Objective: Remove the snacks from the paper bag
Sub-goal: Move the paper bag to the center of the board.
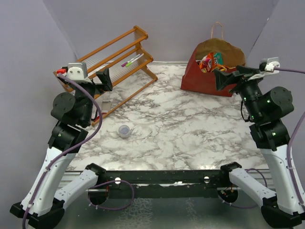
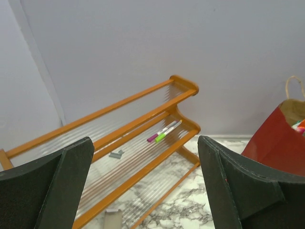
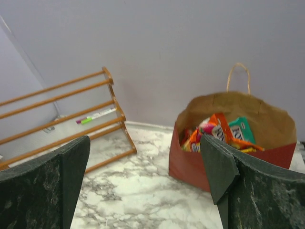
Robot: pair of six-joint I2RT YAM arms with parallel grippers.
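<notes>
1. The left arm stands folded at 9 o'clock of the marble table (image 1: 181,129) with its wrist raised. The left gripper (image 1: 105,78) (image 2: 145,143) points toward 1 o'clock, at the slatted wooden rack (image 1: 119,62) (image 2: 143,119). Its jaws are spread wide with nothing between them.
2. The right arm rises at 3 o'clock with its elbow bent. The right gripper (image 1: 231,76) (image 3: 145,140) hovers near the bag's front, its jaws fully parted and holding nothing.
3. The paper bag (image 1: 205,78) (image 3: 190,162) stands upright at 1 o'clock with its mouth open, and the snacks (image 1: 210,61) (image 3: 217,131) are heaped inside.
4. Only the top view shows a small clear round cup (image 1: 125,131) at 8 o'clock, well apart from both grippers.
5. The right wrist view looks into the bag, where orange, red and teal packets lie against the brown inner wall.
6. The left wrist view shows the markers (image 2: 163,132) most clearly, pink- and green-capped and lying side by side on the rack's slats. It catches only the bag's left edge at 3 o'clock.
</notes>
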